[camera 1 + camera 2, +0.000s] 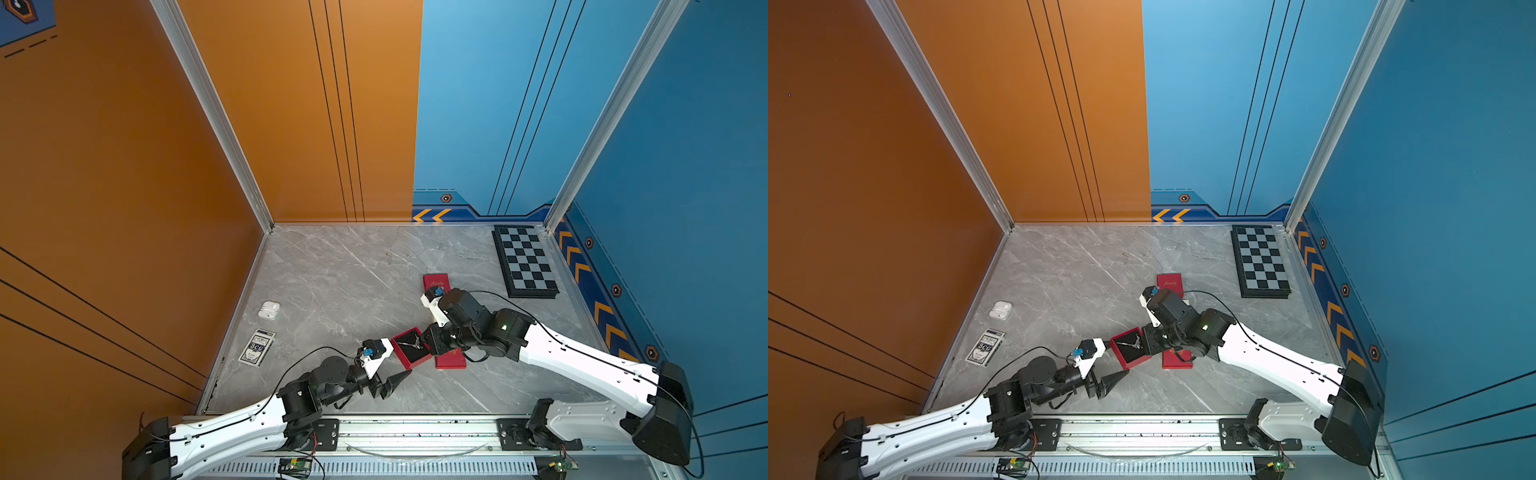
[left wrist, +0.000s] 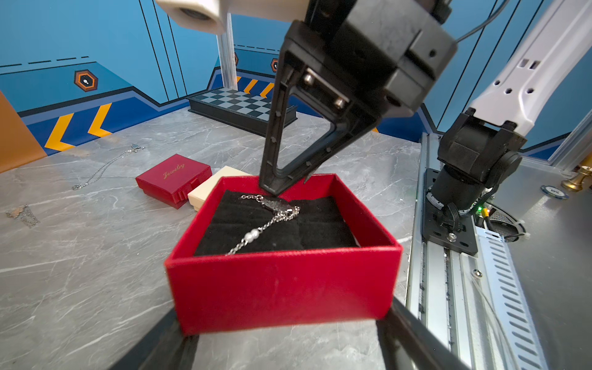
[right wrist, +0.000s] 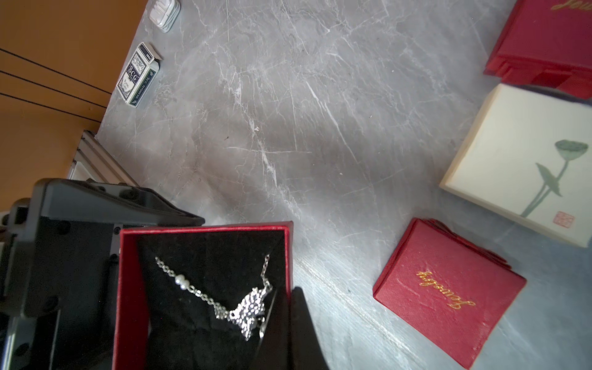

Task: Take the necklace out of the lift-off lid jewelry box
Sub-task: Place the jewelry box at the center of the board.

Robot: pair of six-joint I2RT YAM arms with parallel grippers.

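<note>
The open red jewelry box (image 1: 400,352) (image 1: 1119,355) (image 2: 282,288) (image 3: 205,228) is held up above the front of the table. A silver necklace (image 1: 409,344) (image 1: 1130,344) (image 2: 272,211) (image 3: 251,309) with a sparkly pendant lies on its black pad. My left gripper (image 1: 399,359) (image 2: 285,330) holds the box between its widely spread fingers. My right gripper (image 1: 427,347) (image 2: 272,190) (image 3: 290,290) is shut inside the box, its fingertips together at the pendant. I cannot tell whether the chain is pinched. The red lid (image 1: 451,359) (image 3: 448,294) marked Jewelry lies on the table.
A cream box (image 3: 525,160) (image 2: 208,192) and a closed red box (image 1: 436,282) (image 2: 174,177) lie behind. A chessboard (image 1: 525,262) is at the back right. A card deck (image 1: 257,347) and an earbud case (image 1: 269,309) sit left. Loose chains (image 2: 105,166) lie farther back.
</note>
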